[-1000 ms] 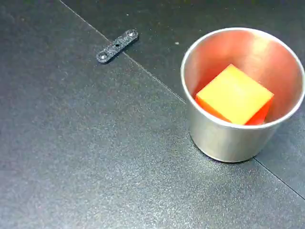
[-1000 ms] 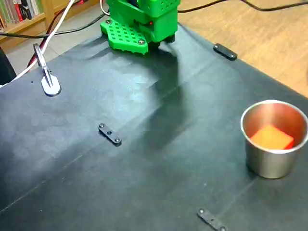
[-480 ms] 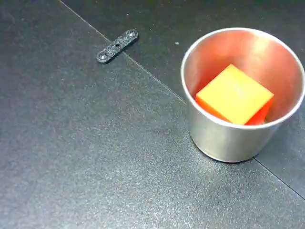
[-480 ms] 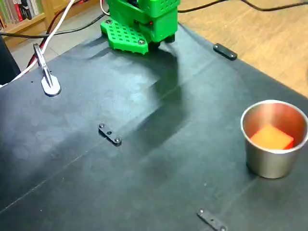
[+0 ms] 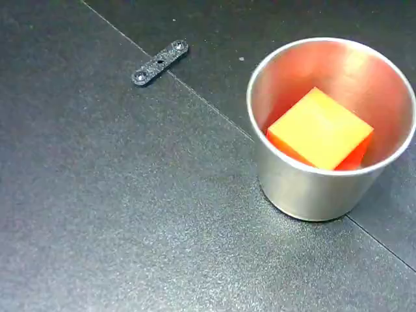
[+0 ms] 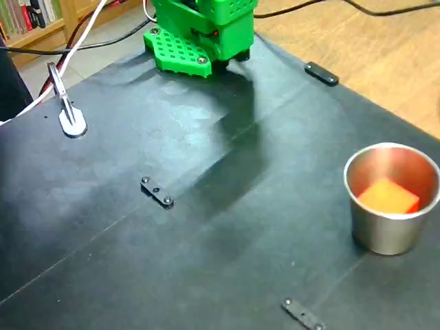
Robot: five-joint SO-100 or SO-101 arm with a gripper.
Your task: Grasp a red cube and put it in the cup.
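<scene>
Your red cube (image 5: 320, 129) already sits inside the cup (image 5: 305, 188), tilted against its wall. The claw is out of view, so you cannot tell its state. Judged done; nothing remains but parking the arm.

One fixed view nears the cup (image 5: 312, 188); another, wider, shares it (image 6: 388, 234)

One cup (image 6: 390, 227) stands on the mat, and one red cube (image 6: 389, 195) sits inside it. Three small black two-hole strips show in a fixed view (image 6: 157, 192), (image 6: 303, 315), (image 6: 322, 73), along with one green arm base (image 6: 199, 31) and one metal clamp (image 6: 67, 110).
</scene>
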